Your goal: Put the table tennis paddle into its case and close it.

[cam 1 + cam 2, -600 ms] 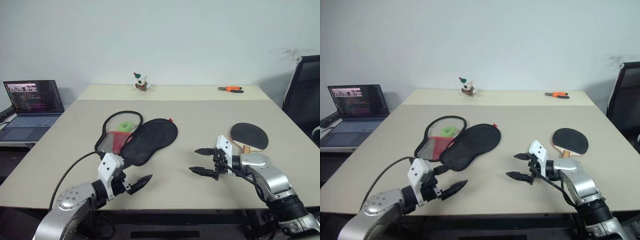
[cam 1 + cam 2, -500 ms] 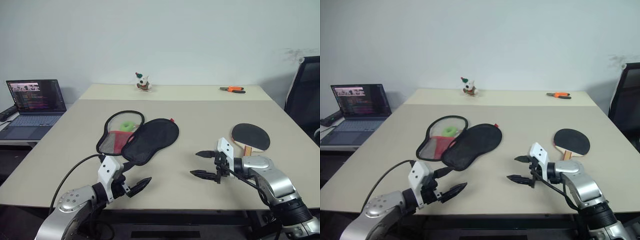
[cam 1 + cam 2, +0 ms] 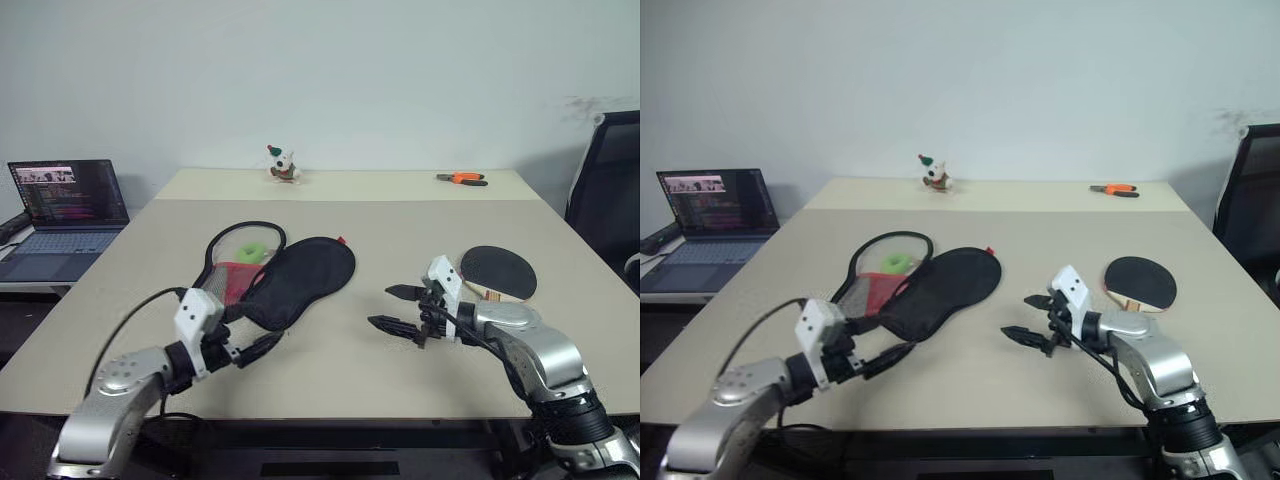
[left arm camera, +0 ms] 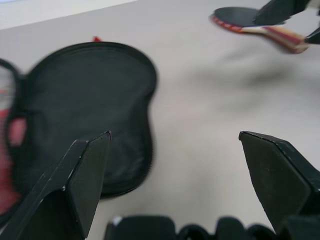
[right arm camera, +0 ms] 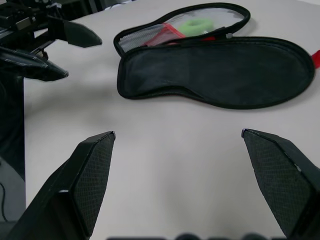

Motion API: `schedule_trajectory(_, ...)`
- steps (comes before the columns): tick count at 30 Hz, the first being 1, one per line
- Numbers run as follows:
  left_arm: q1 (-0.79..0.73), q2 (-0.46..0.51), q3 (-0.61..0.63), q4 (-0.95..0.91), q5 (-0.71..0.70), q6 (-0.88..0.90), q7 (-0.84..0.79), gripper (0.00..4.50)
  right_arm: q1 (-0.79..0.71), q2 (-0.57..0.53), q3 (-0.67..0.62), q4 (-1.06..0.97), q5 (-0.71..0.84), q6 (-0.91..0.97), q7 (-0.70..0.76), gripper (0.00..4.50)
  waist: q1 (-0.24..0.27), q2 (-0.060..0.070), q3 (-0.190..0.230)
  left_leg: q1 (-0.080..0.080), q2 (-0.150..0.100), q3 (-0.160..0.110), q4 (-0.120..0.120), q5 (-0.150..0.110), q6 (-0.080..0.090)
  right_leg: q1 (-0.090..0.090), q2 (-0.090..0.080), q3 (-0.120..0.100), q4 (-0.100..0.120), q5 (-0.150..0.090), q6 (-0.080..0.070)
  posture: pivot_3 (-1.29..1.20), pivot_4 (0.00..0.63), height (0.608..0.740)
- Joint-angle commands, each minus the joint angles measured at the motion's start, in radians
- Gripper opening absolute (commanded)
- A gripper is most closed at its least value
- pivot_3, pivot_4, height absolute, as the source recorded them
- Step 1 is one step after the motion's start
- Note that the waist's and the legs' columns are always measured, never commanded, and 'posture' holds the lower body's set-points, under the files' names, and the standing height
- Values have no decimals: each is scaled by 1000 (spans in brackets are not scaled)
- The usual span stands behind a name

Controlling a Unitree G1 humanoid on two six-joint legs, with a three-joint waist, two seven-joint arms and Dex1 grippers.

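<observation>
A: Where do the jaws stand?

B: Both spread wide and empty. The left gripper (image 3: pixel 258 346) hovers just before the near end of the soft black fabric case with the red panel and mesh pocket (image 3: pixel 270 275), which lies unzipped and folded open on the table. The right gripper (image 3: pixel 393 309) hangs over bare tabletop, between the case and the round black-faced table tennis paddle with the light wooden handle (image 3: pixel 497 273); that paddle lies flat, just beside the right wrist.

A: So which step?

B: The opening one, I'd judge: nothing is picked up yet. Next, the right gripper likely moves further left, toward the case, while the left steadies the case.

A: And around them?

B: A wide beige table (image 3: pixel 400 230), a small toy figure (image 3: pixel 282 163) and orange-handled pliers (image 3: pixel 461 178) at its far edge, an open laptop (image 3: pixel 62 215) on a side desk at left, a black chair (image 3: pixel 603 190) at right, a plain pale wall.
</observation>
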Motion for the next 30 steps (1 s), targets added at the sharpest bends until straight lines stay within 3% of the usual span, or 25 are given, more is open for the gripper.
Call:
schedule_trajectory(1, 7, 30, 24, 24, -13, -23, -57, 4500, -30, 45, 1, -30, 27, 12, -38, 4467, -1, 0, 0, 0, 0, 0, 0, 0, 0, 0, 0, 0, 0, 0, 0, 0, 150, 740)
schedule_trajectory(11, -155, 64, -27, 223, 36, -43, -158, 4500, -33, 113, -1, -65, 91, 117, -107, 4467, 4, 0, 0, 0, 0, 0, 1, 0, 0, 0, 0, -1, 0, 2, -3, 0, 150, 740)
schedule_trajectory(17, -226, 38, -141, 313, 123, -108, -204, 4500, -27, 155, 34, -57, 64, 90, -164, 4467, 0, 0, 0, -1, 0, 1, 0, 0, 0, -2, 0, 0, 0, 2, -3, 0, 150, 740)
schedule_trajectory(23, -319, 14, -249, 441, 193, -176, -290, 4500, -39, 92, 4, -102, 120, 120, -109, 4467, 0, 0, 0, -3, 0, 2, 0, 0, 0, -4, 1, 0, 1, 2, -3, 0, 150, 740)
schedule_trajectory(30, -413, 5, -273, 630, 231, -238, -362, 4500, -21, 25, -44, -138, 137, 129, -124, 4467, 0, 0, 0, -3, 1, 4, 0, 0, 0, -5, 2, -1, 1, 2, -3, 0, 150, 740)
